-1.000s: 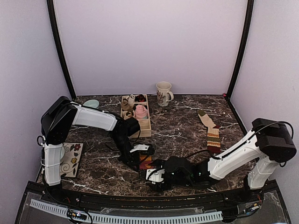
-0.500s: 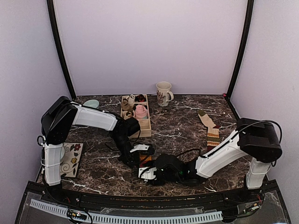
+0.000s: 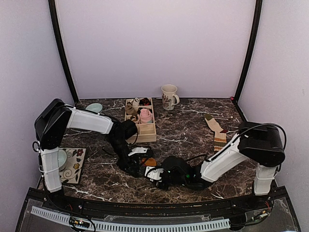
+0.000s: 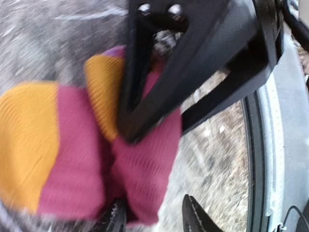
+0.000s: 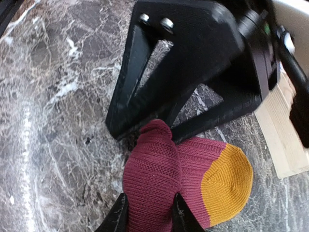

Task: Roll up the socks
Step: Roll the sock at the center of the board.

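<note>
We find the left wrist view blurred throughout. The striped sock (image 4: 72, 159), just ahead of the left gripper (image 4: 154, 220), runs off the left edge, and only that gripper's tips show. In the right wrist view the right gripper (image 5: 149, 217) is cropped to its tips, with the sock's fold cut off between them. From above, both grippers hide most of the sock. The contents of the wooden box (image 3: 146, 138) beyond them are too small to tell.

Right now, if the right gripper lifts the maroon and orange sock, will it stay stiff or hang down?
Probably floppy: the maroon and orange sock is soft ribbed knit, bunched into a fold between the fingers of the right gripper. The free orange toe would likely droop. It looks light for its size, and the rough knit should not slip easily from the pinch.
</note>
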Motion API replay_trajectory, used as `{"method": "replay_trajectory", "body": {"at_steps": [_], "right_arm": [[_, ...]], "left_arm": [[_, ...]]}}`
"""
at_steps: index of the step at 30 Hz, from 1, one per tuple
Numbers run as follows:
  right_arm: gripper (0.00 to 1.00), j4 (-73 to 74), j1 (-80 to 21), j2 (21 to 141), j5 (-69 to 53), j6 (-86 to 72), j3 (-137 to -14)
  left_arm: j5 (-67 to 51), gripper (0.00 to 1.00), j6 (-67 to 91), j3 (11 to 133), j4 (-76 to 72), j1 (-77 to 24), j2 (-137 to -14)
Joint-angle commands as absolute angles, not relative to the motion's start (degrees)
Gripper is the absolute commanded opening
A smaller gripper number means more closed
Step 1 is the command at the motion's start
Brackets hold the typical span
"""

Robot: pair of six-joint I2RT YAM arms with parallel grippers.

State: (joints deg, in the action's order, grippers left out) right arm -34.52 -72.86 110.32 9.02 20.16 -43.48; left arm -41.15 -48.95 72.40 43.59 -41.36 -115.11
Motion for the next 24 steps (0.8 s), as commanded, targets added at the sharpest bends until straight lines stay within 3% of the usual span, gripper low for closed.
{"method": "replay_trajectory", "body": {"at_steps": [1, 2, 3, 6, 14, 18, 24], "right_arm": [[0.22, -25.36, -71.84, 115.14, 1.45, 13.1, -42.08], [0.2, -24.41, -71.49, 115.36, 0.15, 12.08, -42.65], [0.18, -23.56, -70.86, 115.49, -0.99, 10.99, -43.09], [0.12, -21.71, -69.14, 115.06, -5.12, 7.76, -43.76], [0.1, -17.83, -65.83, 114.3, -11.67, 1.12, -43.5], [0.1, -14.23, -63.61, 116.12, -17.2, -4.99, -45.68], [0.09, -6.95, -60.26, 122.19, -28.13, -14.32, -50.23]], "left_arm": [[-32.56, 0.45, -45.35, 67.63, 38.7, -38.73, -109.62], [-31.95, 0.57, -44.77, 66.69, 37.07, -38.24, -108.25], [-31.53, 0.59, -44.32, 65.69, 35.94, -37.65, -106.98], [-30.5, 0.59, -42.65, 62.32, 31.66, -34.82, -102.75], [-24.7, 0.64, -47.21, 49.22, 18.37, -30.56, -86.44], [-28.57, 0.63, -49.49, 51.39, 24.02, -30.82, -86.64], [-26.99, 0.53, -54.9, 50.3, 25.6, -34.83, -87.41]]}}
